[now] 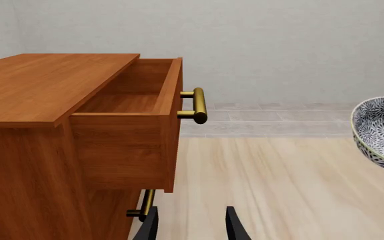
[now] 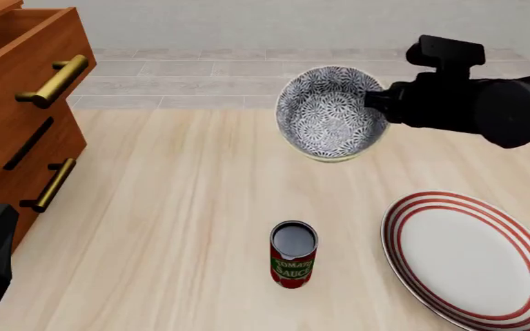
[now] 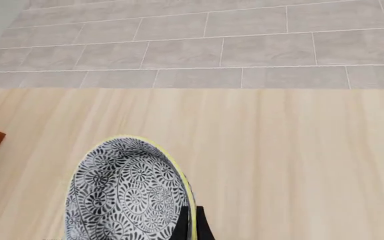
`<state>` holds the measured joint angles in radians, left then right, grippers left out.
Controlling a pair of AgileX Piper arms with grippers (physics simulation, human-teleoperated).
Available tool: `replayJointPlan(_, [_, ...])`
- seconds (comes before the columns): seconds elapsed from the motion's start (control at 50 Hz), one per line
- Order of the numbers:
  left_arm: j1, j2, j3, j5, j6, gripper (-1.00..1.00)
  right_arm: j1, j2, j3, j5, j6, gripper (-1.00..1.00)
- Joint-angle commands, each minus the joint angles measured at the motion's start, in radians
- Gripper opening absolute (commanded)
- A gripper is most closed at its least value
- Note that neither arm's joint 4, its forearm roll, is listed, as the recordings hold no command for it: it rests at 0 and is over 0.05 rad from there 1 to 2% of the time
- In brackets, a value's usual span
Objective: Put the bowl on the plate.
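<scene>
1. The bowl (image 2: 328, 114) hangs tilted above the tabletop (image 2: 173, 227), its rim pinched at the right pincer (image 2: 377, 102); the plate (image 2: 472, 258) lies nearer the camera, well apart.
2. The right arm reaches in from the right, raised.
3. The right pincer is clamped narrow on the bowl's rim; the left pincer (image 1: 190, 225) stands parted, holding nothing.

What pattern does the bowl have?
The bowl has dense blue-grey and white florals and a pale yellow rim, clearest in the right wrist view.
</scene>
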<state>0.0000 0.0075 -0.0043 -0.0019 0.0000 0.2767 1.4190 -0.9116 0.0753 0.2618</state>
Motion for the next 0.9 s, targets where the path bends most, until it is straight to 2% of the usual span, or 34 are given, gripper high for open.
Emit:
replayJointPlan(0.02, [0.000,0.000,0.000,0.000,0.000,1.00,-0.057,-0.082,0.069,0.014,0.000,-1.00])
replayJointPlan(0.3, [0.000,0.000,0.000,0.000,0.000,1.00,-0.094,-0.164,0.131,0.037,0.014,-1.00])
replayJointPlan(0.52, [0.000,0.000,0.000,0.000,0.000,1.00,-0.139,-0.256,0.178,0.094,0.029,-1.00])
replayJointPlan(0.54, [0.000,0.000,0.000,0.000,0.000,1.00,-0.135,-0.267,0.190,0.094,0.080,-1.00])
replayJointPlan(0.56, [0.000,0.000,0.000,0.000,0.000,1.00,-0.136,-0.273,0.196,0.099,0.097,-1.00])
replayJointPlan(0.58, [0.000,0.000,0.000,0.000,0.000,1.00,-0.149,-0.282,0.193,0.112,0.053,-1.00])
replayJointPlan(0.64, [0.000,0.000,0.000,0.000,0.000,1.00,-0.143,-0.308,0.208,0.123,0.082,-1.00])
replayJointPlan(0.68, [0.000,0.000,0.000,0.000,0.000,1.00,-0.162,-0.316,0.207,0.134,0.069,-1.00])
replayJointPlan(0.9, [0.000,0.000,0.000,0.000,0.000,1.00,-0.212,-0.359,0.245,0.183,0.070,-1.00])
